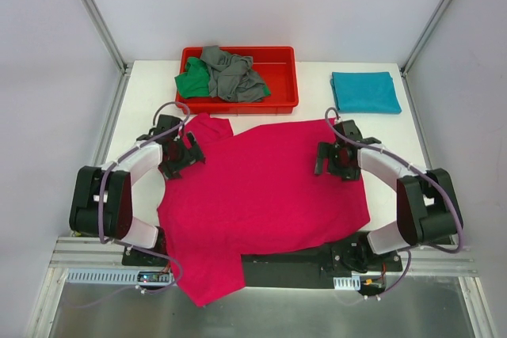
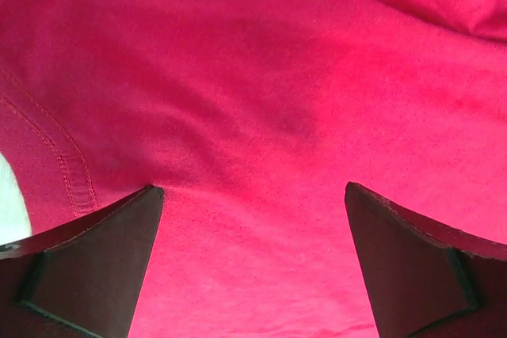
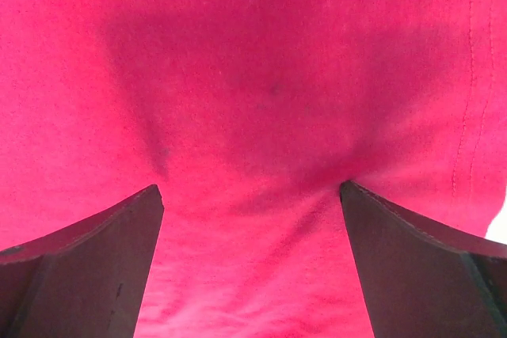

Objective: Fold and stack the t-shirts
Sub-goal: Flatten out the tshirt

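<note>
Top view first: you've got the magenta-pink t-shirt (image 1: 261,187) spread flat across the middle of the white table (image 1: 146,93). Its lower left corner hangs over the near edge, past the arm bases. The left gripper (image 1: 181,154) sits down on the shirt's upper left, right by the sleeve. The right gripper (image 1: 331,157) is on the upper right edge. At the back, the red tray (image 1: 238,106) holds the grey t-shirt (image 1: 230,75) and the green t-shirt (image 1: 192,83), both crumpled and touching each other. The teal t-shirt (image 1: 364,92) lies folded on the table at the back right, almost touching the pink one.

Left wrist view: your fingers (image 2: 95,259) are spread wide with nothing pinched, just pink cloth filling the gap. A stitched seam (image 2: 67,172) runs near the left finger.

Right wrist view: same deal, fingers (image 3: 412,259) wide apart, tips on the cloth, gripping nothing. The cloth puckers a little between them, and a stitched hem (image 3: 463,116) runs down the right side.
</note>
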